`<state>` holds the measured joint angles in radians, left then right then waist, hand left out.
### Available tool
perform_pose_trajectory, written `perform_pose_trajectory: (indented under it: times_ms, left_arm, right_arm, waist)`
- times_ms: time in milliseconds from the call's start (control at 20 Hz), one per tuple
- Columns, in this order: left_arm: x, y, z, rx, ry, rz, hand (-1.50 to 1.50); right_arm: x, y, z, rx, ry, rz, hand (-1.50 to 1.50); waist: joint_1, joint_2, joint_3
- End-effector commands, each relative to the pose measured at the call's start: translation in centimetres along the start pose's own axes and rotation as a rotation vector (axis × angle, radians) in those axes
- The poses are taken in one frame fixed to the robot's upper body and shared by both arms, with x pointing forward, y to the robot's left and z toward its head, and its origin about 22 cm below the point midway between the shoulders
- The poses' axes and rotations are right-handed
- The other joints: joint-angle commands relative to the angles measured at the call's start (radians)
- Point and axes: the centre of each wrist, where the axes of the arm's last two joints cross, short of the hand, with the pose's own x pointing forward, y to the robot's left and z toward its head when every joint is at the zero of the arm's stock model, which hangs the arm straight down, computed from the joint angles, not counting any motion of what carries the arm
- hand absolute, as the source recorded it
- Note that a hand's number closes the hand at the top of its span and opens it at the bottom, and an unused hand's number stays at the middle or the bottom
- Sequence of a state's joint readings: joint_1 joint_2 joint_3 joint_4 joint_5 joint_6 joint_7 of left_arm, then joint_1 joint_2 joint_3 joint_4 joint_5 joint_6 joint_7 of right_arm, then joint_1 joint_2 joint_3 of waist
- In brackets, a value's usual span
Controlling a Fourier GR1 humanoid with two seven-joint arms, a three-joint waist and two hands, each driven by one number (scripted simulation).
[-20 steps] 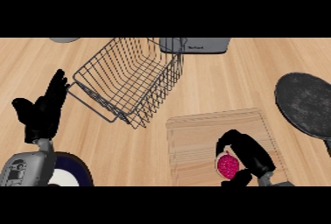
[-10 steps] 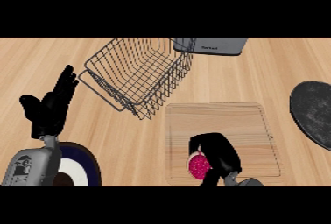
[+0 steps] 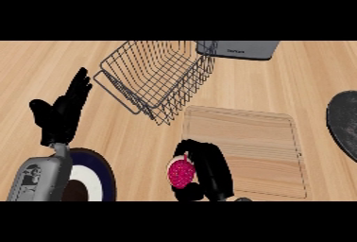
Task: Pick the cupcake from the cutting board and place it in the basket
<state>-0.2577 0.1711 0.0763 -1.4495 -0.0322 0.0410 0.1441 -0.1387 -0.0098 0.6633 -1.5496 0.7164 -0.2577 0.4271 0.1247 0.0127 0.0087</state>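
Right hand (image 3: 209,168) curls round the cupcake (image 3: 181,173) beside the cutting board (image 3: 258,142).

Counter layout as seen from above

A cutting board (image 3: 244,149) is laid at centre right, with a wire basket (image 3: 157,75) set behind it to the left and a boxy appliance (image 3: 241,48) just beyond the basket's right side. A round pan (image 3: 345,125) is cut by the right edge. A plate (image 3: 94,175) is placed at lower left. The cupcake (image 3: 181,173) is held by the right hand (image 3: 209,170) over the board's near left corner; the left hand (image 3: 63,111) is kept left of the basket.
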Motion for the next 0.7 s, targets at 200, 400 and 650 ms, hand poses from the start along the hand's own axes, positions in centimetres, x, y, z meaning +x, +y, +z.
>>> perform_pose_trajectory:
  times_ms: [200,400,650]
  left_arm:
    - [0.0,-0.6,-0.3,-0.013,0.013,-0.008,0.00]
    - [0.2,-0.5,-0.5,-0.029,0.014,-0.008,0.00]
    - [0.7,-1.0,-0.8,-0.031,0.006,-0.012,0.00]
  right_arm:
    - [5.2,0.8,0.0,-0.259,-0.118,-0.182,1.50]
    - [6.5,0.6,-1.2,-0.349,-0.096,-0.201,1.50]
    - [8.6,-0.1,-3.2,-0.438,-0.078,-0.232,1.50]
  waist:
    - [0.014,-0.012,-0.009]
    - [0.013,-0.010,-0.013]
    - [0.013,-0.012,-0.014]
